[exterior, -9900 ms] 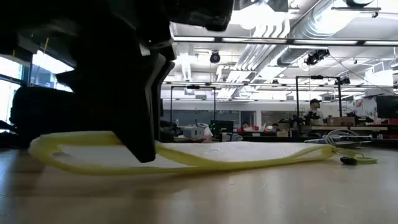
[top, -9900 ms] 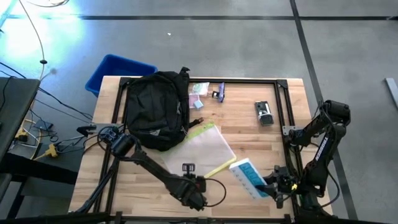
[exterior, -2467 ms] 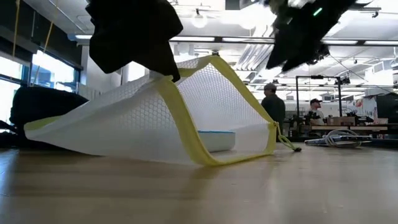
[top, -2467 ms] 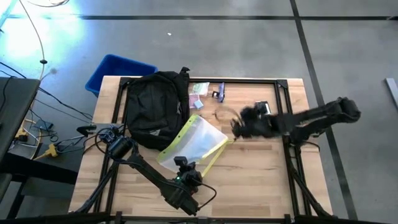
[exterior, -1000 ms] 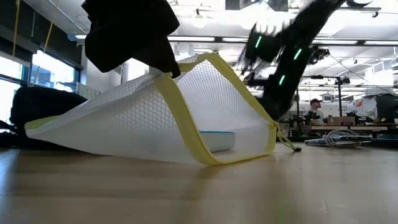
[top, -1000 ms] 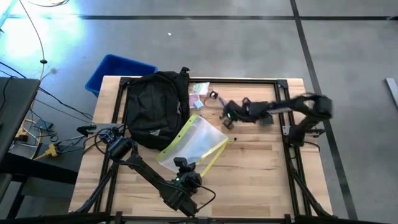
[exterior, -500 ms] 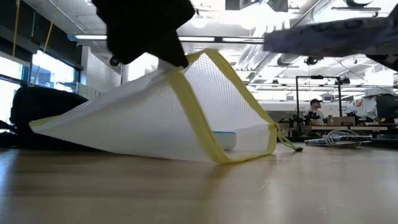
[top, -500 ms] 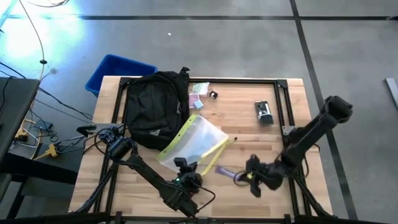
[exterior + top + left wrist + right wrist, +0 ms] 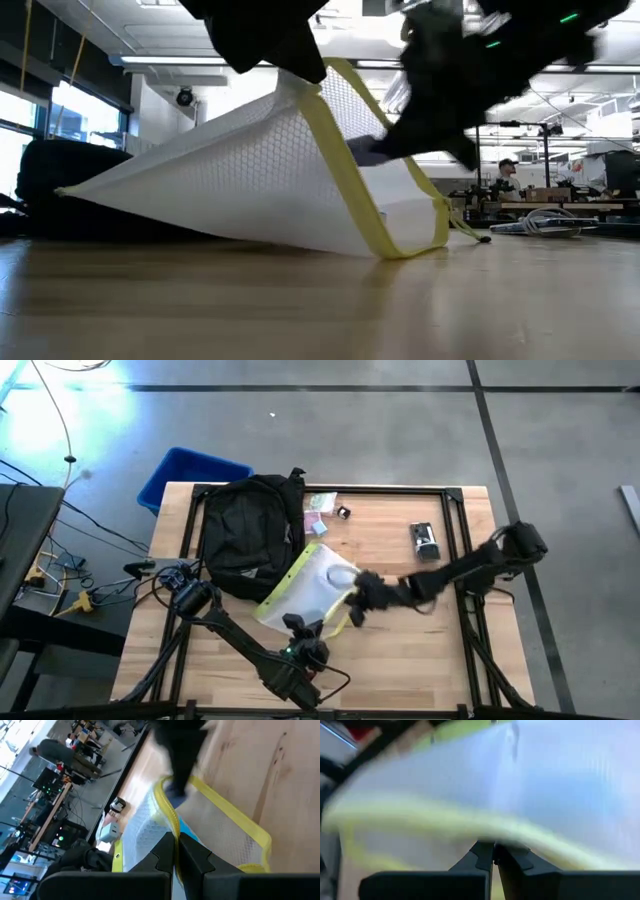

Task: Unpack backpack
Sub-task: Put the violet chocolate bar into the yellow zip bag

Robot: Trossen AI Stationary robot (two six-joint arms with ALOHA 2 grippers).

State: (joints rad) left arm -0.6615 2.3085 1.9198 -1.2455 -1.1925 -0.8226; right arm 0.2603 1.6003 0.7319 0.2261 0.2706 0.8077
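The black backpack [image 9: 248, 535] lies at the table's far left. Just right of it a clear pouch with a yellow edge [image 9: 318, 582] stands tented. Its backpack-side edge rests on the table, and a light blue thing [image 9: 189, 827] lies inside. My left gripper [image 9: 303, 626], on the pouch's near side, is shut on the yellow edge. My right gripper [image 9: 352, 600] reaches in from the right to the pouch's raised mouth. It is shut, and a small purple thing [image 9: 368, 150] shows at its tip. My left gripper pinches the pouch's yellow edge [image 9: 172, 832] between its two fingers, coming from the table's near side and slanting down. That edge is held up [image 9: 305, 85] while the pouch's far part lies on the table. My right gripper carries the purple thing [image 9: 175, 796] at its tip, slanting down from the table's right, over the pouch's yellow rim. Which part it has and how are hidden by the gripper itself.
A blue bin [image 9: 190, 470] stands beyond the table's far left corner. Small packets [image 9: 320, 503], a small dark piece [image 9: 343, 512] and a dark grey device [image 9: 425, 542] lie along the far side. A black frame [image 9: 455, 520] borders the table. Bare wood lies at the near right.
My right gripper has left the far side with the purple thing, swung toward the near right of the table, then come left to the pouch's raised mouth, turning as it went. The purple thing is gone from its far-side place. The pouch's edge, flat on the table before, has been lifted well up.
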